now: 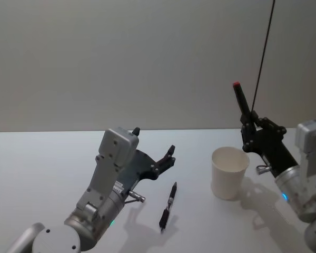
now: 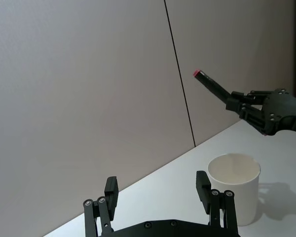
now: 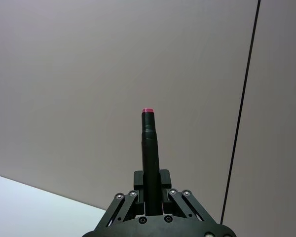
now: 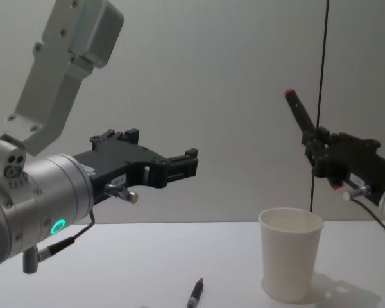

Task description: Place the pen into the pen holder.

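Between the right gripper [image 1: 248,124]'s pinching jaws rises a black, red-capped pen [image 1: 239,98], the white tapered pen holder [image 1: 229,176] below them. Left gripper [image 1: 154,140]'s jaws hang spread above another pen [image 1: 168,205].

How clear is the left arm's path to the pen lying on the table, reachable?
Probably yes. The left gripper hangs open above the lying pen, nothing between them; the pen holder and the right gripper, shut on a red-tipped pen, stand aside.
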Robot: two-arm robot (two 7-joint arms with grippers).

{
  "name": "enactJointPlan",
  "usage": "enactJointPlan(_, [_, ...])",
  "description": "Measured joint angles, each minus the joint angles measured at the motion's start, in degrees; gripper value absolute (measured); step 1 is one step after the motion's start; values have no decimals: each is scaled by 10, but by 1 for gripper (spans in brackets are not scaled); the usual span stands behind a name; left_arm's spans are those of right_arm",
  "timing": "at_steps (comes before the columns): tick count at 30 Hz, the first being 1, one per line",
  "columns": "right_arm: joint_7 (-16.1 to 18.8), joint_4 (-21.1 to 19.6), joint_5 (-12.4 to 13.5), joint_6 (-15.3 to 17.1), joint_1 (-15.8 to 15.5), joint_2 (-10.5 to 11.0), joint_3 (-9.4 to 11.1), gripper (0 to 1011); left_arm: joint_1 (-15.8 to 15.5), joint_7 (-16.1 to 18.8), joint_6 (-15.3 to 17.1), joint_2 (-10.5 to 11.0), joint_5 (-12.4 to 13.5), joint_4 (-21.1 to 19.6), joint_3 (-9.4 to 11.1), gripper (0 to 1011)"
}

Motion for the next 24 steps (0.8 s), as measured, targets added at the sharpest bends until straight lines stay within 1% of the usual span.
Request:
enactJointPlan(2, [2,28,-5,-13,14,-6,-3,180,0,0,0,0,0,0,0,1004])
enactJointPlan(5, [6,53,-8,-27,26,-11,-5,180,0,0,0,0,0,0,0,1004])
enactJointPlan(7, [7,58,-8,-30,28,-12,-5,180,0,0,0,0,0,0,0,1004])
enactJointPlan(9, [11,84,-10,-42,40,-17,-8,180,0,0,0,0,0,0,0,1004])
enactJointPlan(16, [19,138,-14,-68,64,-27,-13,180,0,0,0,0,0,0,0,1004])
enactJointPlan(21, [24,190,-17,-93,87,-36,-16,180,0,0,0,0,0,0,0,1004])
enactJointPlan(22, [24,190,-17,-93,87,-36,-16,180,0,0,0,0,0,0,0,1004])
enactJointPlan(24, [26,208,-18,-101,96,-39,-18,180,0,0,0,0,0,0,0,1004])
